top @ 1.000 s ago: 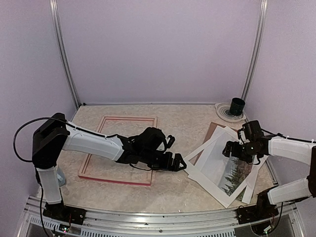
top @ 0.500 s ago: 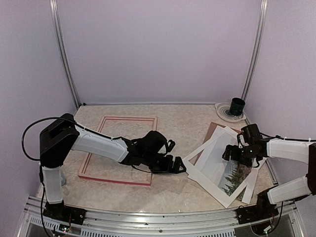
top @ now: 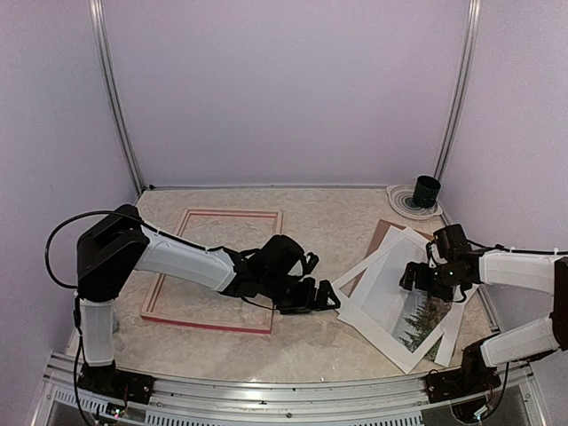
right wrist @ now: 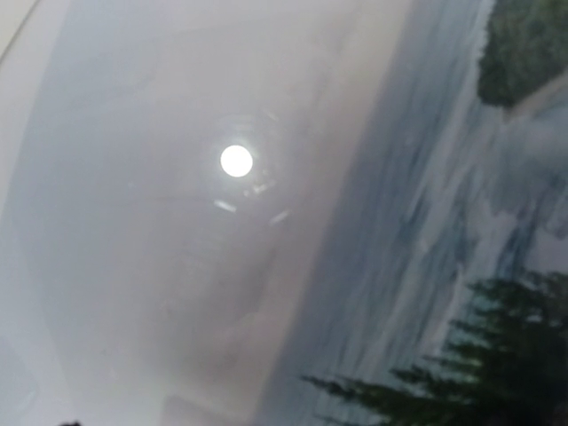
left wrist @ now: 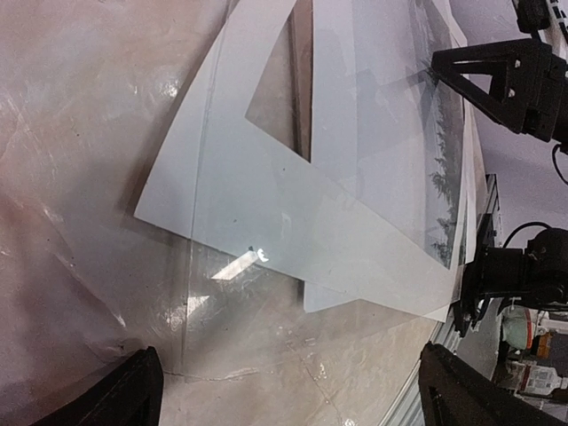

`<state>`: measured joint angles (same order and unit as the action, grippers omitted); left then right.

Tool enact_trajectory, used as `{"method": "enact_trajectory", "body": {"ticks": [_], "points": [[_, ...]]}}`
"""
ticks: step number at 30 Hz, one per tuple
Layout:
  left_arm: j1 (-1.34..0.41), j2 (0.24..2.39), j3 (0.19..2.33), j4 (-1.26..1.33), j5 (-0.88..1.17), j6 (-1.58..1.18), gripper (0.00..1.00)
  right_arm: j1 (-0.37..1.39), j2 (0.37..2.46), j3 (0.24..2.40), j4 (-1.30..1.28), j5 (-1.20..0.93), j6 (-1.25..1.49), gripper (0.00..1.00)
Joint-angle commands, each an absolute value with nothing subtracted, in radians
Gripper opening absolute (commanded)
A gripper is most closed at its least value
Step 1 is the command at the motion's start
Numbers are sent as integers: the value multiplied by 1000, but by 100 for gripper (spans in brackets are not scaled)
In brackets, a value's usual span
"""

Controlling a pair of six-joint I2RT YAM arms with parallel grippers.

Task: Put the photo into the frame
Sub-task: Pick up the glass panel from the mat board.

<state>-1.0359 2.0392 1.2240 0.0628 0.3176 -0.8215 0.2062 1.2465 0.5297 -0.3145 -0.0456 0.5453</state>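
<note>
Overhead view of a tabletop with 2 robot arms.

The frame lies flat at the left. The photo lies well apart from it at the right, in a loose fanned stack with a white mat and a brown backing board. The left gripper sits low at the mat's near-left corner, fingers spread fully and holding nothing. The right gripper hangs just over the photo's pale sky, also wide open and empty.

Risks, as a judgement: the photo is flat, thin and overlapped, so fingers may slide off it or pinch the mat along with it. Pushing 1 sheet could drag the whole stack. The left wrist view shows what looks like a clear pane over the mat. It is glossy and hard to see, so it could shift or get scratched.

Counts:
- 2 arms and 2 grippers
- 1 frame
- 1 photo
- 1 windowed mat, plus 1 more white edge beneath that cannot be identified
- 1 backing board
- 1 apparent clear pane
- 1 dark cup on 1 round coaster, far right
</note>
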Motion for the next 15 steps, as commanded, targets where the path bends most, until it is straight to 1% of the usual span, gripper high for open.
{"method": "enact_trajectory", "body": {"ticks": [1,9,15], "points": [[-1043,2080,1262,43,356,-885,99,193,1256,519,-305,-32,558,99],[-1039,2120,1302,3,406,-952,99,193,1253,517,-305,-22,558,99],[-1028,2118,1266,98,450,-993,99,193,1260,515,-304,-26,551,99]]}}
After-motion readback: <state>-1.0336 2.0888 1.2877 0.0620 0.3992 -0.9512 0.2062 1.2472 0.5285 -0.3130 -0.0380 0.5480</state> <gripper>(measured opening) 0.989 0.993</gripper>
